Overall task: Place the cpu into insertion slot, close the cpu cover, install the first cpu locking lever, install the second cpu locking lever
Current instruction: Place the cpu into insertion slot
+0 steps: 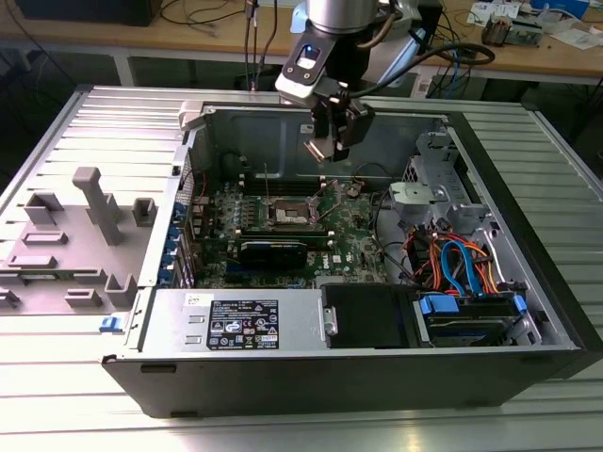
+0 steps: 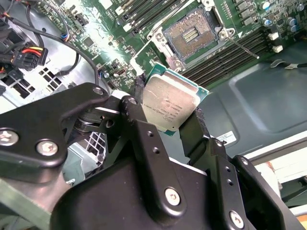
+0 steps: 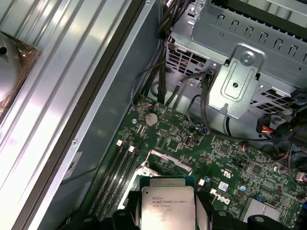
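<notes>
Silver-grey cpu is clamped in my hand, above the green motherboard and apart from the insertion slot, which lies open and empty. I judge only the pick-up step is done yet.

Exterior view: high, angled down on case; both wrist views: close above motherboard, sharing cpu.

Your work surface is a ribbed silver metal table, and its slats catch bright glare along the front. A grey moulded fixture sits on it at the exterior view's left. Behind it you have a long wooden bench on white legs, strewn with cables and papers.
</notes>
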`<state>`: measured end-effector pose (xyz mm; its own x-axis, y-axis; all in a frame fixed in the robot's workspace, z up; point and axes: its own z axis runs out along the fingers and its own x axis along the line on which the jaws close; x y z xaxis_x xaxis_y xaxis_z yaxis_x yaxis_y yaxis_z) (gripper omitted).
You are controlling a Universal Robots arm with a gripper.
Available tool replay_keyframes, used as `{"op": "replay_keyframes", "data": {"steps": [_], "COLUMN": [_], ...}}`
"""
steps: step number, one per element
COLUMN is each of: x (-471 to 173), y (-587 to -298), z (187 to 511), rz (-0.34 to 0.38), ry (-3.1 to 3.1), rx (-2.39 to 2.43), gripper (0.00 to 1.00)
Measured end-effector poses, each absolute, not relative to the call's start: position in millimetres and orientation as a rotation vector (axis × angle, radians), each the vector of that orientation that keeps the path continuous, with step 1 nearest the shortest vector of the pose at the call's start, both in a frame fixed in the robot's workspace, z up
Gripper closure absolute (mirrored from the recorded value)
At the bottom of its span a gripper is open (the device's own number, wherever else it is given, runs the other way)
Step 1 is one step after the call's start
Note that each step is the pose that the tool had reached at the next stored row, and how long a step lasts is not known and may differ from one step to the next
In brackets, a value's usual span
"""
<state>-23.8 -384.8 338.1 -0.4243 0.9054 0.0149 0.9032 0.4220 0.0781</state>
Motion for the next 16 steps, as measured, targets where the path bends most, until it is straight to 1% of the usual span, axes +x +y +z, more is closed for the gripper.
{"op": "replay_keyframes", "data": {"steps": [16], "x": [-24.9], "y": [-384.9], "z": [328.7], "rz": [0.106], "ry": [2.416], "rx": [1.945], "gripper": [0.46]}}
